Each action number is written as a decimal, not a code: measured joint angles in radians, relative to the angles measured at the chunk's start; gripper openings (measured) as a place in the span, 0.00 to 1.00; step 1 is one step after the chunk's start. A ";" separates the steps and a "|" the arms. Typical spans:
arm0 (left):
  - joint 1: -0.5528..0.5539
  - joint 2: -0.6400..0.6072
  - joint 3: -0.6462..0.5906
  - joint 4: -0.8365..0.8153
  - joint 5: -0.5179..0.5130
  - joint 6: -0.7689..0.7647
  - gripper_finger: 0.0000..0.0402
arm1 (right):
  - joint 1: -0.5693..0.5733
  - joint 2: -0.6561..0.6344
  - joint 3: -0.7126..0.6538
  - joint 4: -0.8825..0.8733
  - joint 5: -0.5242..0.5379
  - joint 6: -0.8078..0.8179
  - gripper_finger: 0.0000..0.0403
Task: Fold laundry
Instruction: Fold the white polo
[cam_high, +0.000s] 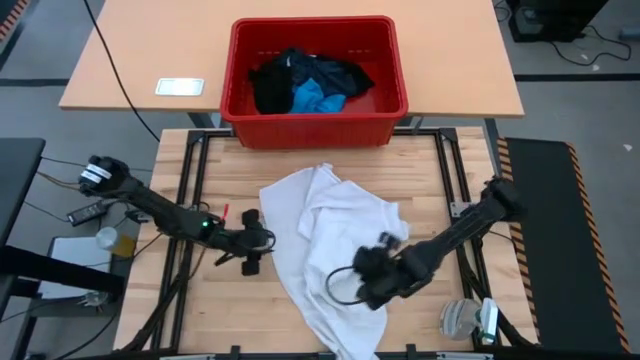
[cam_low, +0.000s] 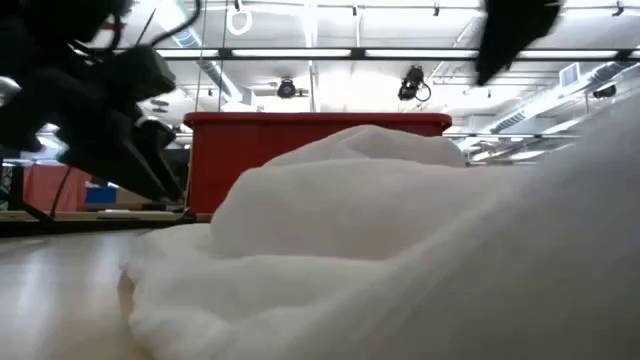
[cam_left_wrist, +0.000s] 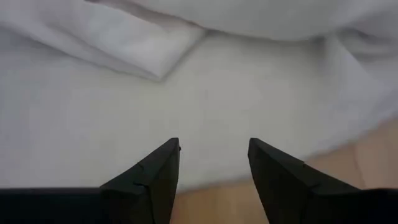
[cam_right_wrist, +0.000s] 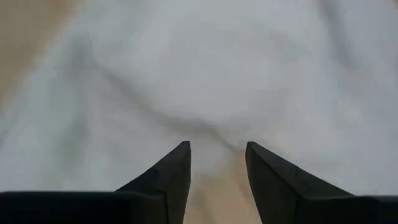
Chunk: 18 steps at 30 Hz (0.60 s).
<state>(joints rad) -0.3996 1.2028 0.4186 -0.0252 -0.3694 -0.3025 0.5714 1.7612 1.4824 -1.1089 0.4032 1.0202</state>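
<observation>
White shirt (cam_high: 330, 240), red crate (cam_high: 315, 130), blue (cam_high: 315, 98) and black garments (cam_high: 275, 85).

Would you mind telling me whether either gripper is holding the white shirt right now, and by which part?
Nothing is held. The left gripper is open over the white shirt at its left edge; the right gripper is open above the shirt's middle.

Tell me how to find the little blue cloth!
Look at the red crate standing at the far edge of the wooden table, beyond the crumpled white shirt. Inside it is a heap of clothes, and the blue cloth lies in that heap. It is the only bright blue piece; the black clothes around it are all dark.
</observation>
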 joint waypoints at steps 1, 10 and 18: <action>-0.013 -0.023 -0.001 -0.011 0.003 0.001 0.49 | 0.006 -0.015 -0.002 -0.033 0.003 0.021 0.40; -0.056 0.067 0.000 0.188 0.014 0.020 0.49 | 0.004 0.136 -0.078 0.389 0.040 -0.244 0.40; 0.033 0.302 0.006 0.159 -0.077 -0.079 0.49 | -0.026 0.267 -0.083 0.108 -0.176 -0.061 0.40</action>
<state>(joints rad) -0.3662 1.5045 0.4248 0.1341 -0.4461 -0.3811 0.5458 2.0283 1.3994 -1.0013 0.2270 0.9591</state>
